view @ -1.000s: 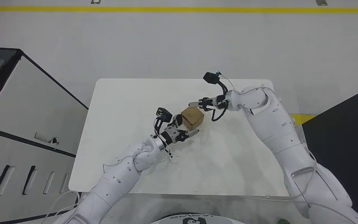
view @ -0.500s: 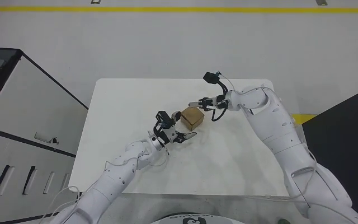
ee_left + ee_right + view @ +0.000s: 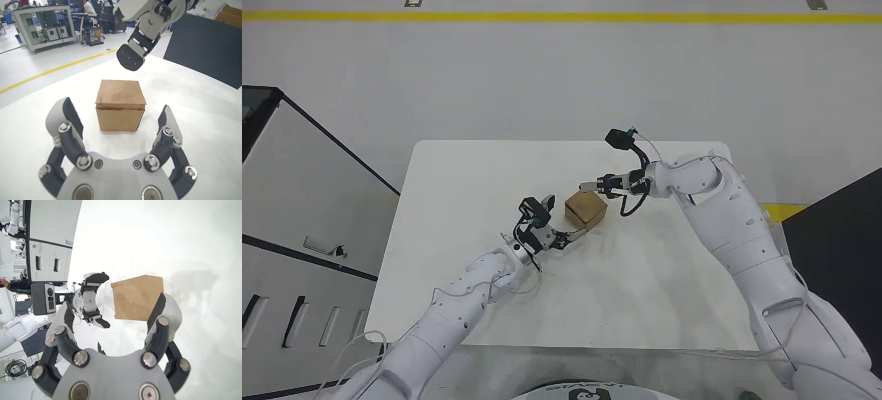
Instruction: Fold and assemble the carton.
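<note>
There is one carton (image 3: 585, 207), a small brown box with its top closed, on the one white table (image 3: 662, 290). Two grippers are over this table: the left gripper (image 3: 564, 238) and the right gripper (image 3: 594, 185), one at each side of the carton. Each gripper has two fingers (image 3: 72, 115), four in total. One yellow line (image 3: 542, 16) crosses the floor beyond the table's far edge.

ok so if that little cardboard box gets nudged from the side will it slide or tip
It would probably slide rather than tip: the box looks roughly cube-shaped and sits flat on the smooth white table. It is likely light, being small, thin cardboard. The top flap overhangs slightly, so pressing there may flex it.
</note>
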`<state>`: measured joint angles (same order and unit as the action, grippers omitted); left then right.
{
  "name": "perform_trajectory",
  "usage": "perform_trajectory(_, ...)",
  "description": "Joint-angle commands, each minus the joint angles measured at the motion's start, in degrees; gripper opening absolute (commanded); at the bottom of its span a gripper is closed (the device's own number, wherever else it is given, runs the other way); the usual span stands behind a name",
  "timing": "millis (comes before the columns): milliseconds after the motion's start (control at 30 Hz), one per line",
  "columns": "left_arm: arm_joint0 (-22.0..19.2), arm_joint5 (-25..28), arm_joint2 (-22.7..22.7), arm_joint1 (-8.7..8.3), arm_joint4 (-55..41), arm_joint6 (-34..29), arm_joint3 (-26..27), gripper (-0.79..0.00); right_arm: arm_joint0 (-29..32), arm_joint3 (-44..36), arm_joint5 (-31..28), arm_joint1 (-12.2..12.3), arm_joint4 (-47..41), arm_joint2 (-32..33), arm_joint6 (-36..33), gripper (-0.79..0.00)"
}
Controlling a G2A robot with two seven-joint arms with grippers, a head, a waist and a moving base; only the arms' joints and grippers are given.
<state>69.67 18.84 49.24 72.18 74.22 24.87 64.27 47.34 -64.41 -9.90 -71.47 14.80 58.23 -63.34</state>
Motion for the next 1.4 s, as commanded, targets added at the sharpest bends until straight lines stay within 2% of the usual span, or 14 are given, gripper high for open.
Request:
perform_trajectory(0,0.01,0.04,0.02,-0.02,0.0,-0.03,0.02,0.0,0.0,0.0,0.0,0.0,0.0,0.0,0.0,0.0)
perform_trajectory(133,0.58,-0.97,0.0,0.2,-0.66,-0.59,0.63,0.0,0.0,0.0,0.0,0.0,0.0,0.0,0.0,0.0)
perform_trajectory(300,-0.23,-4.7,-1.41,0.97,1.6,-1.52,-0.41,0.0,0.0,0.0,0.0,0.0,0.0,0.0,0.0,0.0)
perform_trajectory(667,0.34,-5.26,-1.39,1.15,1.57,-2.29,0.02,0.0,0.61,-0.82,0.06,0.05,0.2,0.0,1.22,0.0)
perform_trajectory(800,-0.21,-5.34,-1.82,1.58,1.63,-2.75,-1.01,0.0,0.25,-2.53,0.06,0.31,0.33,0.15,-0.31,0.0)
perform_trajectory(867,-0.64,-5.45,-2.12,1.85,1.69,-2.84,-1.71,0.0,-0.37,-3.4,0.12,0.34,-0.02,0.03,-1.54,-0.179)
perform_trajectory(900,-0.86,-5.45,-2.25,1.99,1.64,-2.78,-2.08,0.0,-0.75,-3.73,0.17,0.35,-0.01,-0.15,-2.38,-0.397)
perform_trajectory(967,-1.25,-5.41,-2.56,2.27,1.63,-2.68,-2.96,0.0,-1.59,-4.31,0.26,0.31,-0.09,-0.64,-3.82,-0.702)
perform_trajectory(1000,-1.43,-5.41,-2.69,2.41,1.56,-2.56,-3.38,0.0,-2.05,-4.5,0.26,0.27,-0.12,-1.0,-4.66,-0.785)
perform_trajectory(1100,-1.87,-5.53,-2.97,2.86,0.9,-2.01,-4.58,0.0,-3.39,-4.56,-0.29,0.08,0.22,-2.42,-7.01,-0.785)
perform_trajectory(1367,-2.06,-5.54,-3.11,2.95,1.17,-1.63,-4.64,0.0,-2.77,-4.45,-0.12,0.06,1.03,-2.97,-6.32,-0.785)
